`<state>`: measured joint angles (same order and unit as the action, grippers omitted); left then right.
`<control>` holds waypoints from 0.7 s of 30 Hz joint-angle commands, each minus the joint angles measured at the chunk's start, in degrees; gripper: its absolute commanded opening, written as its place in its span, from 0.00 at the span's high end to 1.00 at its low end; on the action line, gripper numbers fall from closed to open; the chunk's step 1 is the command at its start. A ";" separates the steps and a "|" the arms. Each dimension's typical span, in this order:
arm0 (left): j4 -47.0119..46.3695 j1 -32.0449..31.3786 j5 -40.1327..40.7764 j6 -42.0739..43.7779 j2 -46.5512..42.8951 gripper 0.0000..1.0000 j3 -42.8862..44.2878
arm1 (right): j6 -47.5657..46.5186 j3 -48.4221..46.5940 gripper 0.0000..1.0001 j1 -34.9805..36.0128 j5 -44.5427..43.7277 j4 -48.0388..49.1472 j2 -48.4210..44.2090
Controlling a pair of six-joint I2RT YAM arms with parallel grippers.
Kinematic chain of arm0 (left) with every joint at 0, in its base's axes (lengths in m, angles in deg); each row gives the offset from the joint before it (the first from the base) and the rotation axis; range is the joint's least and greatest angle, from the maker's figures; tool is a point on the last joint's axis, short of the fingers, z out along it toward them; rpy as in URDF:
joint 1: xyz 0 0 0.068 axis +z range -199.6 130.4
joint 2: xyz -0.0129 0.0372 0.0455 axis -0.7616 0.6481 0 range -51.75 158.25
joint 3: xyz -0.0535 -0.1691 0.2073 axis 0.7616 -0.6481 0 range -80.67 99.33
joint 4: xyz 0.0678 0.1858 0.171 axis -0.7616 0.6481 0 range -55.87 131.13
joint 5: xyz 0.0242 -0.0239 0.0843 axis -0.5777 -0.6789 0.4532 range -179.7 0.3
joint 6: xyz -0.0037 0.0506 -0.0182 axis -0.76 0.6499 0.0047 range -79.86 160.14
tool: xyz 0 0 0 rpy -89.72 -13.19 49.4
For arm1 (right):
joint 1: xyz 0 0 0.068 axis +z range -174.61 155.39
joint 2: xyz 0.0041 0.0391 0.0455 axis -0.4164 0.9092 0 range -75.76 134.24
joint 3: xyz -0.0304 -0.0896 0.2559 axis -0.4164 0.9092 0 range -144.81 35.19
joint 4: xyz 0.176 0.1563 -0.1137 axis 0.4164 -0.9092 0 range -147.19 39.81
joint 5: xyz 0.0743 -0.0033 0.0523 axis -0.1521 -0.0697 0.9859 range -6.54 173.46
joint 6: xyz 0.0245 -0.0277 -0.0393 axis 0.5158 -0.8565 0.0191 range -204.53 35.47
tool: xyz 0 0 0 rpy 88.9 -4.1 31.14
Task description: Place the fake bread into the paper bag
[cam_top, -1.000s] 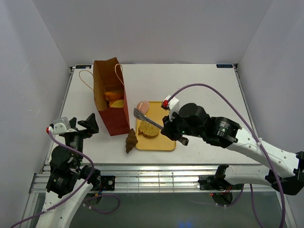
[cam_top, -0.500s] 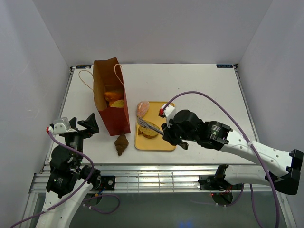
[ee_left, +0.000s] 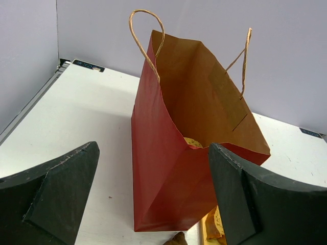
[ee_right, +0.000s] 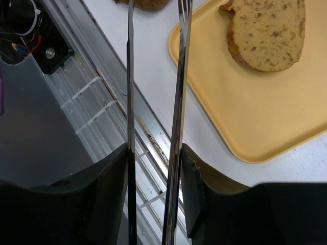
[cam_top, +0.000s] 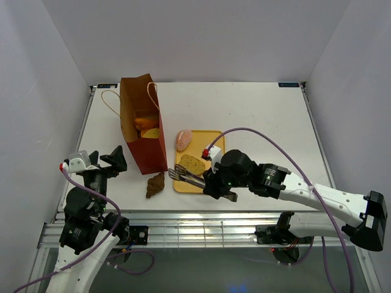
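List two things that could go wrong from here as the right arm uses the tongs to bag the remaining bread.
1. The croissant lies on the bare table near its front edge; a clumsy nudge from the tongs might push it off.
2. The paper bag stands upright unheld, the left pincer open and apart from it; a bump from the tongs could tip it.

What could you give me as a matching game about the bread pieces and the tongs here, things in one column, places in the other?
1 brown croissant
2 speckled slice
3 pink roll
4 silver tongs

A held in the right gripper
B at the far left corner of the yellow tray
C in the tray's near half
D on the table by the paper bag

Pairs: 1-D, 2-C, 3-B, 4-A
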<state>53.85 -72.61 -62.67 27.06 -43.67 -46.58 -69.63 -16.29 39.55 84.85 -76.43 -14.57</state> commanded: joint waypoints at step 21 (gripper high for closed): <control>0.58 -0.11 0.40 0.07 0.01 0.02 -0.60 | -5.49 -4.85 0.51 3.16 3.19 10.59 13.16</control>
<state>53.87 -72.61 -62.67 27.06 -43.67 -46.58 -72.36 -17.25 41.96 89.33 -69.24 -2.15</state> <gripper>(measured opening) 0.979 0.498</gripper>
